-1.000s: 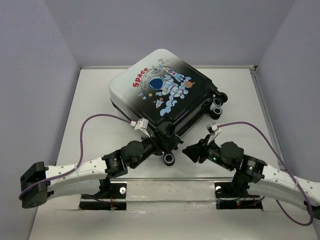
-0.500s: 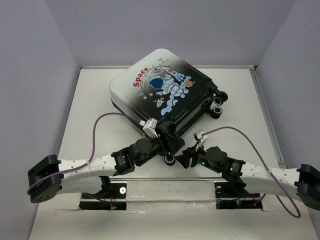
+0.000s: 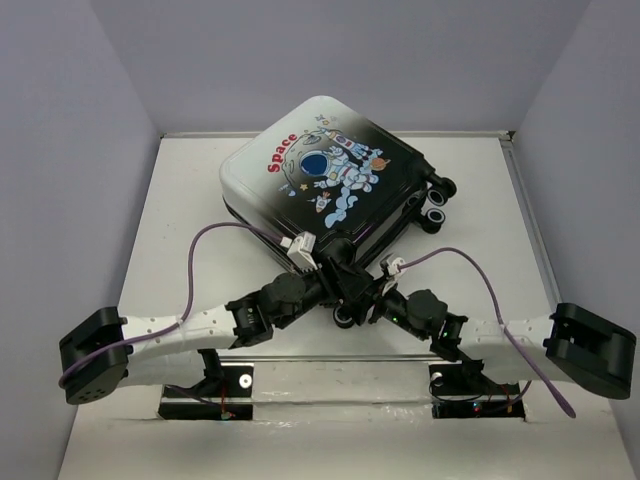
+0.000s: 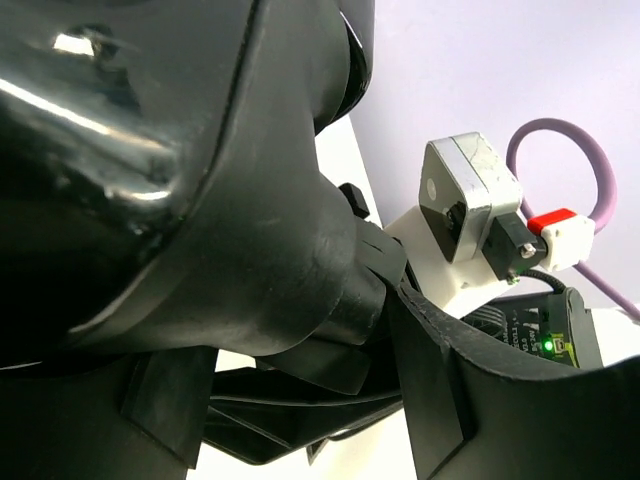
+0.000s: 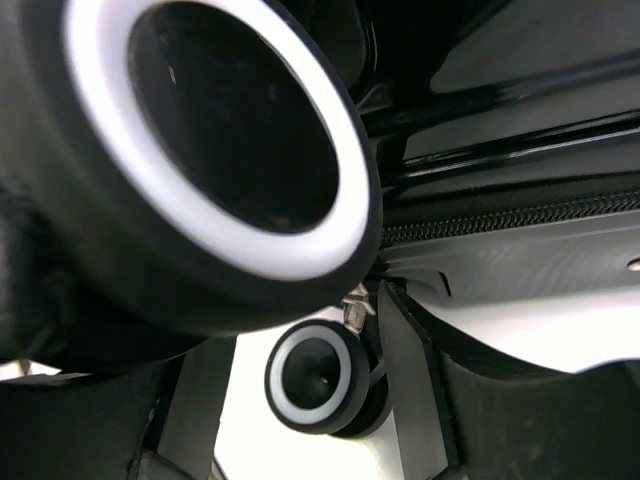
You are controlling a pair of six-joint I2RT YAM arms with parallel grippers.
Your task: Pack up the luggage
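The luggage [image 3: 330, 175] lies shut, print upward, toward the table's [image 3: 180, 200] far edge. Both claws meet at its near corner. The right gripper [image 3: 368, 300] is spread beside a wheel [image 3: 344, 317]. The left gripper [image 3: 345, 283] straddles the wheel housing; whether it pinches, I cannot tell.

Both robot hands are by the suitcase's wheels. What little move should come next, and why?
Probably the right gripper should creep forward to the small metal tab by the zipper. The luggage lies shut, the gripper's jaws stand apart, and that tab, perhaps the zipper pull, sits just ahead.
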